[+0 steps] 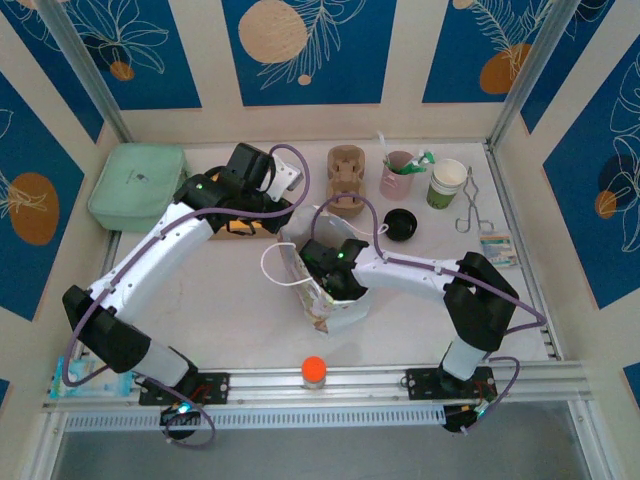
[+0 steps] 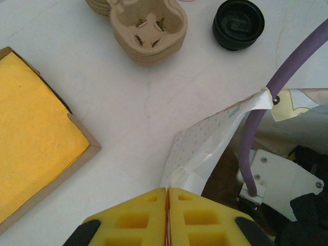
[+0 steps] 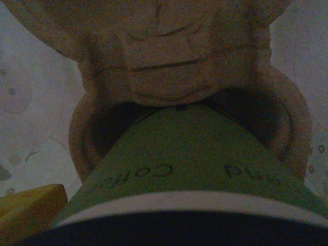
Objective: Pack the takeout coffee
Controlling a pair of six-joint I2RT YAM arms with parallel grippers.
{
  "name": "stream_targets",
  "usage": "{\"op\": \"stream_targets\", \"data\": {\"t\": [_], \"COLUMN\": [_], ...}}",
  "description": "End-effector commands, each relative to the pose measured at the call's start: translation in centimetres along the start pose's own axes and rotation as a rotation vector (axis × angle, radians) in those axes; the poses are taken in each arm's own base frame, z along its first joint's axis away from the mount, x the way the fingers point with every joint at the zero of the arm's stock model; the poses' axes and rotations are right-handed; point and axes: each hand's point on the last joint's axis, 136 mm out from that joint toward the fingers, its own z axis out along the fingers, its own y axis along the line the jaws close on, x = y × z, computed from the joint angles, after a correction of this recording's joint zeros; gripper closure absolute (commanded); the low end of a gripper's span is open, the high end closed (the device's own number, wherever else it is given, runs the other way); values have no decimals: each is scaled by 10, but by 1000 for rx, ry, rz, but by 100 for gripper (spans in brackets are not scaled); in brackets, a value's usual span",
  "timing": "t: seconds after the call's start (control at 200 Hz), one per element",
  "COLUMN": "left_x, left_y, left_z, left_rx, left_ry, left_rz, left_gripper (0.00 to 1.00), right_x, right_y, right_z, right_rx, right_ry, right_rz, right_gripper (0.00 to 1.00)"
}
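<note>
From my station, the takeout coffee [image 3: 189, 154] sits right up against the right wrist camera. It is an olive-green paper cup with dark lettering on its wall that I can't read. A pale band runs round it, and the black lid [image 3: 169, 233] is at the end nearest the lens. Its far end is tucked into a pocket of a brown pulp carrier [image 3: 169, 56], with the printed inner walls of the paper bag [image 1: 335, 305] on either side.

From above, the right pincer [image 1: 330, 262] is buried in the bag's mouth. Its jaws are spread wide astride the cup. One yellow pad [image 3: 31, 205] lies just beside the lid end, and I can't tell if it touches.

The left pincer [image 2: 167, 205] is clamped tight on the bag's white edge. A spare stack of carriers [image 2: 148, 28] and a loose black lid [image 2: 238, 23] rest on the bench [image 2: 128, 102] beyond.
</note>
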Motion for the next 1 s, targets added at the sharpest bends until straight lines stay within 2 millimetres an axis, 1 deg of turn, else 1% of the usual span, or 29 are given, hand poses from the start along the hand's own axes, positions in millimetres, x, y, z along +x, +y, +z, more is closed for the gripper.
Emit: {"op": "stream_targets", "data": {"t": [0.0, 0.16, 0.36, 0.45, 0.595, 0.69, 0.785, 0.996], "left_x": [-3, -4, -4, -5, -5, -6, -6, -7], "left_y": [4, 4, 4, 3, 3, 3, 3, 2], "left_z": [-5, -5, -8, -8, -8, -9, -11, -10], "left_rx": [-28, -27, -26, -23, -22, -21, -21, -19], "left_ry": [-20, -23, -29, -31, -31, -34, -37, -39], "left_rz": [5, 4, 4, 2, 3, 5, 5, 6], "left_gripper": [90, 90, 90, 90, 90, 90, 90, 90], "right_x": [25, 21, 15, 13, 13, 14, 14, 11], "right_y": [-13, -12, -7, -8, -12, -12, -11, -9], "right_z": [111, 98, 81, 83, 101, 107, 104, 84], "right_rx": [55, 60, 45, 45, 57, 58, 57, 45], "right_ry": [153, 134, 98, 92, 111, 124, 123, 90], "right_rz": [-7, -18, -33, -35, -26, -26, -27, -36], "right_gripper": [1, 1, 1, 1, 1, 1, 1, 1]}}
